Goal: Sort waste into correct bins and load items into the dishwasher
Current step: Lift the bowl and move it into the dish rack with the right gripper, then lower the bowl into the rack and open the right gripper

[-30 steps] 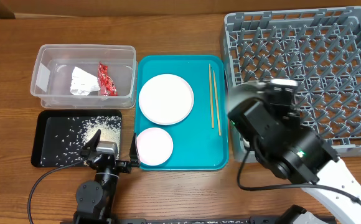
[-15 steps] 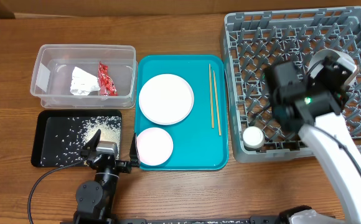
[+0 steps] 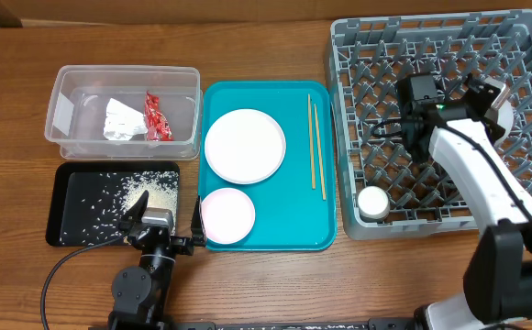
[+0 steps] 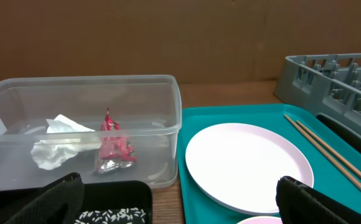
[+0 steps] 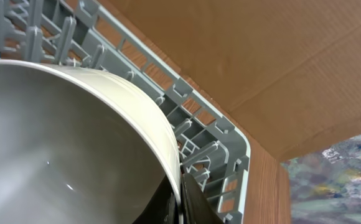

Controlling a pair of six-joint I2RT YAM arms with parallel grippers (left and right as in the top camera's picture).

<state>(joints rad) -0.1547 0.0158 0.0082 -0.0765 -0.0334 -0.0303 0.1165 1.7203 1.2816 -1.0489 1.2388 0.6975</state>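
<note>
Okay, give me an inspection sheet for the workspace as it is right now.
Surface: wooden table.
Job's things: red wrapper and paper scrap in clear tub; rice grains on black tray; white plate, pink bowl and chopsticks on teal tray; white cup in grey rack; whitish bowl held over rack.
Clutter: nothing seen.
Grippers: left gripper open, empty, by the black tray; right gripper shut on whitish bowl's rim.
Cables: black cable loops off left arm; thin cables along right arm.
Surroundings: brown cardboard wall behind table.
</note>
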